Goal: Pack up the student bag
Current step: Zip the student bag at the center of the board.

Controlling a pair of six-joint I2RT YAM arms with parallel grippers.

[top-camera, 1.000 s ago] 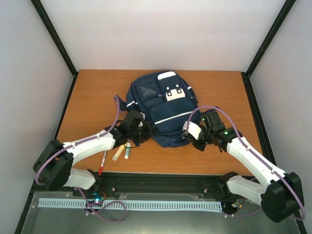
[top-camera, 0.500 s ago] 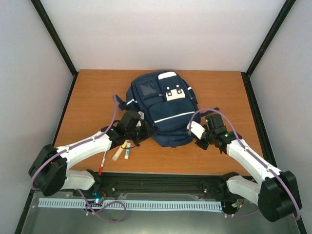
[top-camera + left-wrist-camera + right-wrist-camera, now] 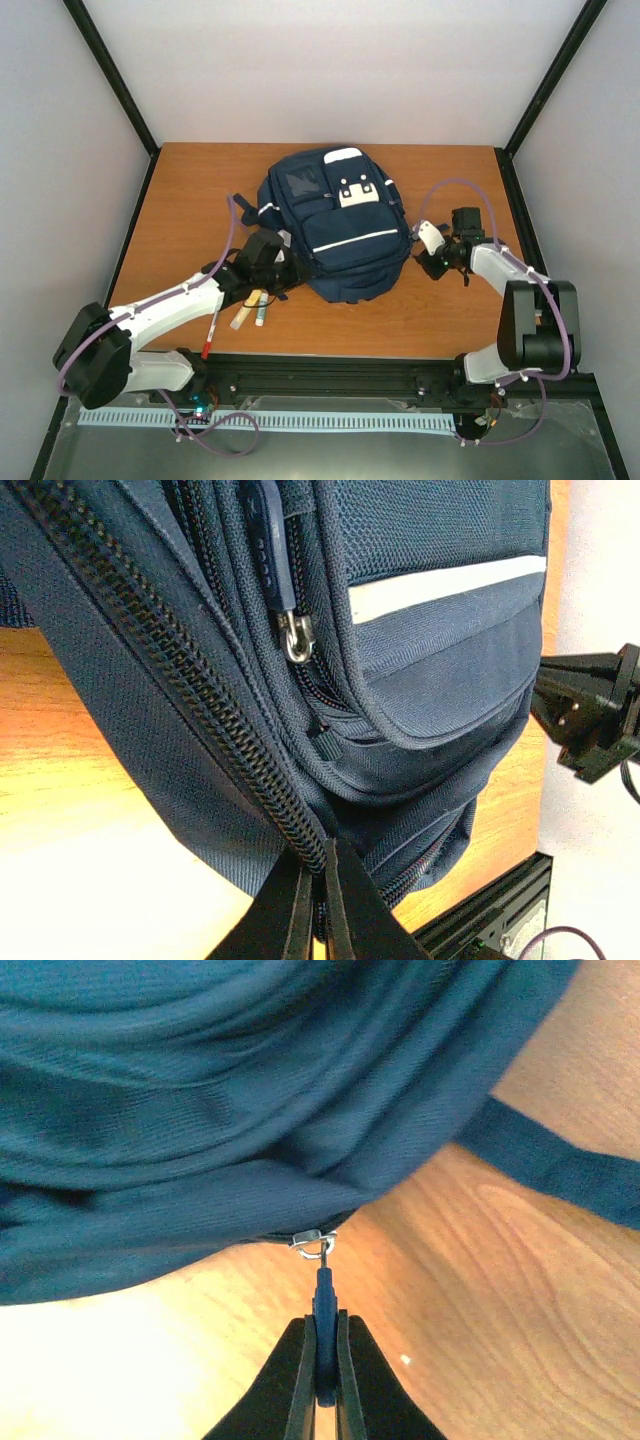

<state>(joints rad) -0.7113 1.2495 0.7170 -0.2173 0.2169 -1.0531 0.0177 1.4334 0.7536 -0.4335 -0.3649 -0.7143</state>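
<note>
The student bag (image 3: 335,225), navy with white stripes, lies in the middle of the wooden table. At its near-left edge my left gripper (image 3: 289,269) is shut on the bag's main zipper seam (image 3: 250,750), the jaws (image 3: 318,855) pinching the zipper teeth and fabric. At the bag's right side my right gripper (image 3: 420,260) is shut on a blue zipper pull (image 3: 324,1295). That pull hangs from a small metal slider (image 3: 312,1241) at the bag's lower edge, just above the table. The bag's white stripe (image 3: 450,585) and a second zipper slider (image 3: 296,638) show in the left wrist view.
A red pen (image 3: 211,333), a beige marker (image 3: 243,314) and a green-and-white stick (image 3: 261,311) lie on the table beside the left arm. A dark strap (image 3: 560,1165) trails on the wood right of the bag. Black frame posts stand at the table's corners.
My right gripper has swung right and farther back along the bag's right side with the zipper pull in it. The left gripper has barely shifted, still holding the bag.
</note>
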